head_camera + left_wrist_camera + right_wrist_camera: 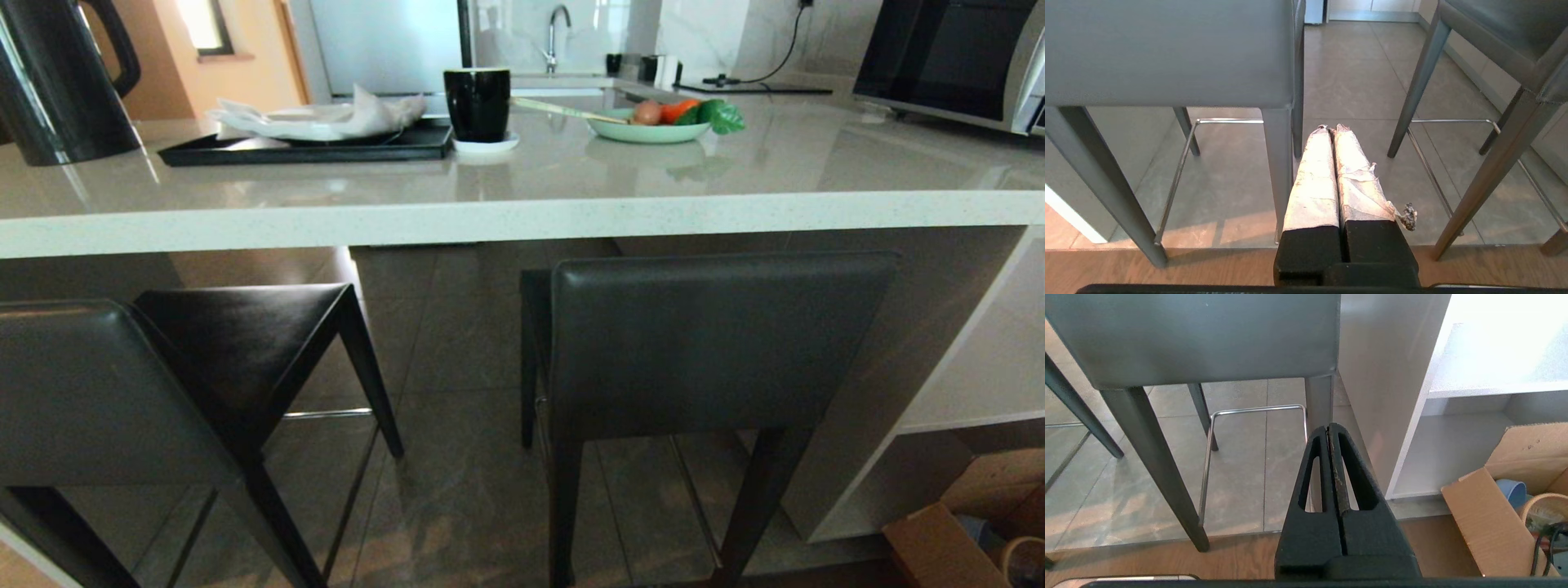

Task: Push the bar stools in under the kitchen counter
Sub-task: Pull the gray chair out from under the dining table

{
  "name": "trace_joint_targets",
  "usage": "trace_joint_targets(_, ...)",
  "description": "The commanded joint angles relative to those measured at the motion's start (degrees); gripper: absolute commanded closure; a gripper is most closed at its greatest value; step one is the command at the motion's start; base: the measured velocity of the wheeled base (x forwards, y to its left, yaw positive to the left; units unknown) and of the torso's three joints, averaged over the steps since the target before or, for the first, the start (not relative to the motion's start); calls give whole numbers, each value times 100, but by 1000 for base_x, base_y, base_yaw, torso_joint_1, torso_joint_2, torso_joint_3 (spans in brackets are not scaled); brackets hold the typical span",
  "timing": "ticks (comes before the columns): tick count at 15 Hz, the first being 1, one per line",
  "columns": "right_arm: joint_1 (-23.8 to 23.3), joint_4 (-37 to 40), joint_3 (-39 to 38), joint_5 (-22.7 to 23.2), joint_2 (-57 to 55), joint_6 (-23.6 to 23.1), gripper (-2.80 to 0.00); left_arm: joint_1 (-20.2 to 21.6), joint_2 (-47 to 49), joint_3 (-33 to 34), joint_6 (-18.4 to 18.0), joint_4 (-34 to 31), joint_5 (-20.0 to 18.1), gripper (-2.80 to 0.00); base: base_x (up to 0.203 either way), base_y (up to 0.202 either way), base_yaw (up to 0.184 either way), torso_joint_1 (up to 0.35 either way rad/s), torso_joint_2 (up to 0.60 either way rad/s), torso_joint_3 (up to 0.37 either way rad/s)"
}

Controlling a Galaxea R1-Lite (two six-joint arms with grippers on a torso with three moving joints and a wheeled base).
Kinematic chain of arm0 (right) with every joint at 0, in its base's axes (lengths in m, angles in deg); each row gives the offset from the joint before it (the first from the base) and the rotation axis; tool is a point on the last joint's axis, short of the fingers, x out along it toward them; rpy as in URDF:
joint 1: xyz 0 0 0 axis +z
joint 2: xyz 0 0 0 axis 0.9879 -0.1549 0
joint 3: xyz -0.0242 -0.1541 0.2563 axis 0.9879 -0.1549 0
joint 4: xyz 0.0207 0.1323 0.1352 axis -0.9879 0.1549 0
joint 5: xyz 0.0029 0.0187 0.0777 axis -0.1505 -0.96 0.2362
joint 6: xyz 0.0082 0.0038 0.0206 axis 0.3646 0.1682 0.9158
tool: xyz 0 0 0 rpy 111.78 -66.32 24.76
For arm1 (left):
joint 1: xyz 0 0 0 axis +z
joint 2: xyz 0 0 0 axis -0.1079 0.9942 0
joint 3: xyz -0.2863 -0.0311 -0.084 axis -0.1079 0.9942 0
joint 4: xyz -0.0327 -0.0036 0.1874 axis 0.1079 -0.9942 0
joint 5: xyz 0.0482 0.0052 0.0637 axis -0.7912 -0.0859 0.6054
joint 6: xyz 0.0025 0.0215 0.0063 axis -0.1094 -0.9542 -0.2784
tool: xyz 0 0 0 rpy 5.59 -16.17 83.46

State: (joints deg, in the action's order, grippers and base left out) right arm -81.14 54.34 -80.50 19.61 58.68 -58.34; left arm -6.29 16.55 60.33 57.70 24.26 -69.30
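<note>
The kitchen counter (522,220) runs across the head view as a thick pale speckled slab. Two bar stools stand in front of it. The left stool (98,392) stands about squarely, its dark seat pointing toward the counter. The right stool (718,343) faces the counter squarely, its grey backrest just below the slab's edge. Neither arm shows in the head view. My left gripper (1333,128) is shut and empty, low behind the left stool (1167,53), close to one of its legs. My right gripper (1329,426) is shut and empty, low behind the right stool (1208,335).
On the counter stand a black kettle (57,82), a black tray (310,147) with white cloth, a black mug (478,102), a green plate (653,131) of vegetables and a microwave (947,57). A white side panel (1384,375) with shelves stands beside the right stool, and a cardboard box (1494,506) sits nearby.
</note>
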Motion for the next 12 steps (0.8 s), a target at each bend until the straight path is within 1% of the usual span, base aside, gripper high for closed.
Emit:
trace_joint_targets(1,4,1,-7,1,-1,-1,0,1,6,0,5,2,13,0,0,0,0,-7,71,37)
trace_joint_targets(6,5,-17,-7,1,0,-1,0,1,6,0,5,2,4,0,0,0,0,-1,12,14)
trace_joint_targets(7,-4,-17,-7,1,0,-1,0,1,6,0,5,2,8,0,-91,0,2,8,9,6)
trace_joint_targets(12,0,-17,-7,1,-3,-1,0,1,6,0,5,2,4,0,-193,0,0,-1,3,5)
